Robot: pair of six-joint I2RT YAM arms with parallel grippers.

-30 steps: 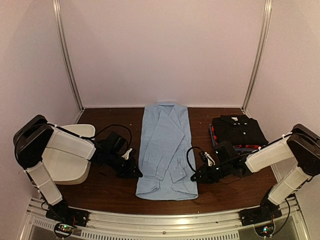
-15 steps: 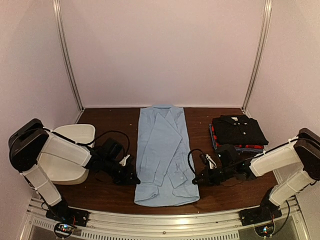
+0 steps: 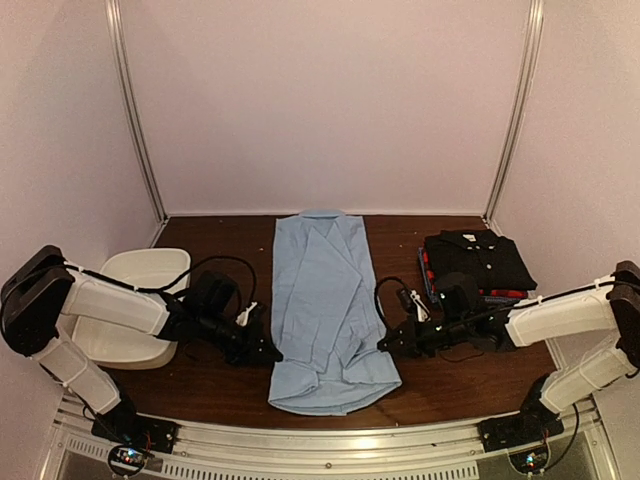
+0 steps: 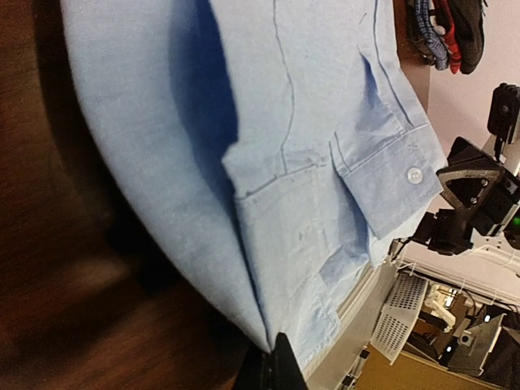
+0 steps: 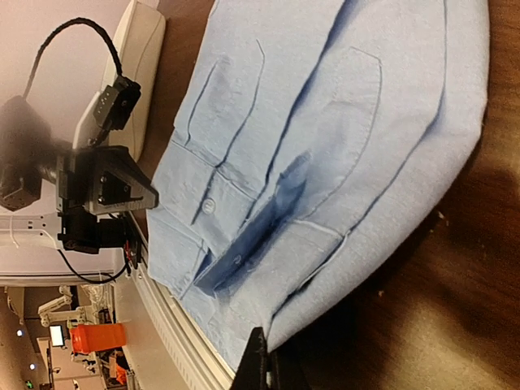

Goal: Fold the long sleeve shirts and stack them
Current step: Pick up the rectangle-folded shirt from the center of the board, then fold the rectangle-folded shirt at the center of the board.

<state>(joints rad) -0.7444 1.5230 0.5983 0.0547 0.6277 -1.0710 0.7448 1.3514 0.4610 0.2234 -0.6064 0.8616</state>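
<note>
Brown table [image 3: 400, 232] is backed by pale walls. Lt blue shirt [image 3: 325, 300] is spread down centre, collar at far edge. White tub [image 3: 150, 262] is set at left edge, folded shirts [image 3: 478, 260] stacked at right edge. Shirt's sides by near hem are clamped by left gripper [image 3: 270, 352] & right gripper [image 3: 386, 346].

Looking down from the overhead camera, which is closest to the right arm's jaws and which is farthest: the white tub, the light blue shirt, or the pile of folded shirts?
1. light blue shirt, in the middle, its near edge pinched in those jaws.
2. pile of folded shirts, just behind them on the right.
3. white tub, far across on the left side.
</note>
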